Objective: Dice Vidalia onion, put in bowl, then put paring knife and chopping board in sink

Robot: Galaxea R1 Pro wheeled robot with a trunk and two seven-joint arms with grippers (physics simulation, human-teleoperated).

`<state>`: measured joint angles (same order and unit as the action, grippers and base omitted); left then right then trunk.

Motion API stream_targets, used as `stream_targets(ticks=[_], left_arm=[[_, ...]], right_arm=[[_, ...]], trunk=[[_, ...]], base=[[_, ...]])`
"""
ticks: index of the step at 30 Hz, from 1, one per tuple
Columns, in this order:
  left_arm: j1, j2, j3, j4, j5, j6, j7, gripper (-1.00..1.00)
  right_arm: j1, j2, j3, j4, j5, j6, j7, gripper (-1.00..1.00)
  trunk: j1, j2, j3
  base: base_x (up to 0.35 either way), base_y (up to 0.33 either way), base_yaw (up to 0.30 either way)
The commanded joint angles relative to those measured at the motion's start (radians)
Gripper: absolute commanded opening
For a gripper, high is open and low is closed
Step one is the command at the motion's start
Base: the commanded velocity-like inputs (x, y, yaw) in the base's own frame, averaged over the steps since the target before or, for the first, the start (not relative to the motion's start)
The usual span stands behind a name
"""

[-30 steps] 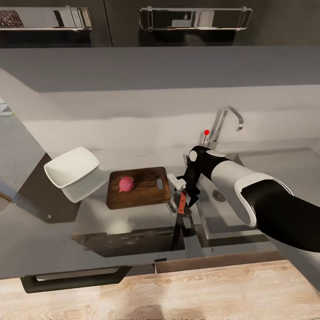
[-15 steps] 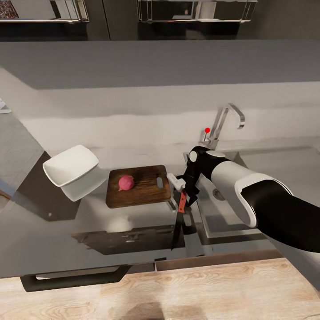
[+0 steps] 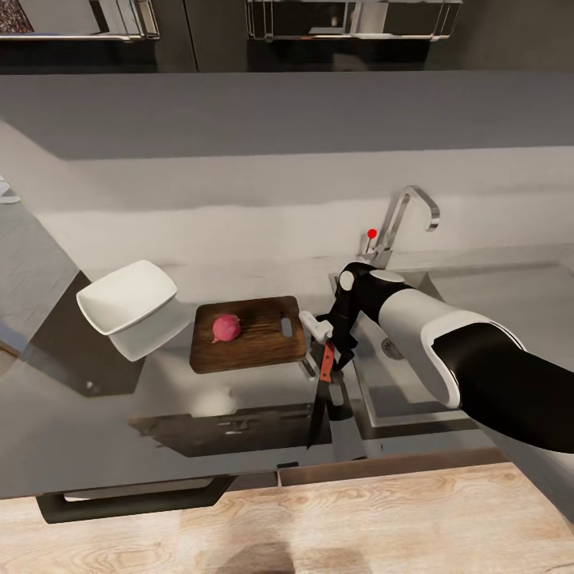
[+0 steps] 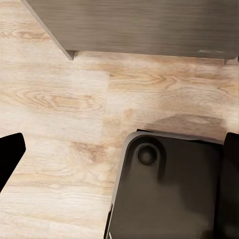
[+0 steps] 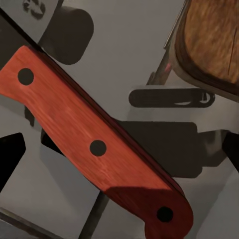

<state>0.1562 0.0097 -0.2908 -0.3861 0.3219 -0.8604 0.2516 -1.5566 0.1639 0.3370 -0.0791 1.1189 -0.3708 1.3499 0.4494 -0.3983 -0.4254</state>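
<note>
While pale wood-grain flooring [image 3: 335,526] runs along the near edge, the glossy grey reflective countertop [image 3: 159,430] stretches above it over a dark cabinet front with a bar handle [image 3: 135,501]. Just past that edge, the slim paring knife with the reddish-brown riveted handle [image 3: 326,363] lies flat, its dark point toward the near side, between the right gripper's open fingers just right of the board; up close the handle [image 5: 94,144] crosses between the black fingertips. Left of it lies the dark brown rectangular wooden chopping board [image 3: 255,347], slot hole at its right end, and the small pinkish-red round Vidalia onion [image 3: 226,328] sits whole on its left half. Further left, the white squarish shallow bowl [image 3: 127,299] rests on the counter. Right of the knife, the grey steel sink [image 3: 399,383] opens, angular chrome faucet [image 3: 410,211] at the far side. Left gripper [image 4: 119,164]: fingertips wide apart over flooring and a dark rounded robot part [image 4: 169,189].
</note>
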Motion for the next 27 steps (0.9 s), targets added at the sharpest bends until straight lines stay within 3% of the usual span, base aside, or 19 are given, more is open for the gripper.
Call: stream_targets(ticks=[1,27], left_arm=[[0.000,0.001,-0.008,-0.002,0.007,-0.002,0.006,1.00],[0.000,0.001,-0.008,0.000,0.007,-0.002,0.006,1.00]], right_arm=[[-0.001,0.000,-0.002,0.000,0.004,-0.005,0.002,1.00],[0.000,0.002,-0.001,-0.002,0.005,-0.003,-0.030,1.00]], trunk=[[0.001,-0.002,-0.001],[0.001,-0.002,-0.001]], base=[[0.000,0.000,0.000],[0.000,0.000,0.000]])
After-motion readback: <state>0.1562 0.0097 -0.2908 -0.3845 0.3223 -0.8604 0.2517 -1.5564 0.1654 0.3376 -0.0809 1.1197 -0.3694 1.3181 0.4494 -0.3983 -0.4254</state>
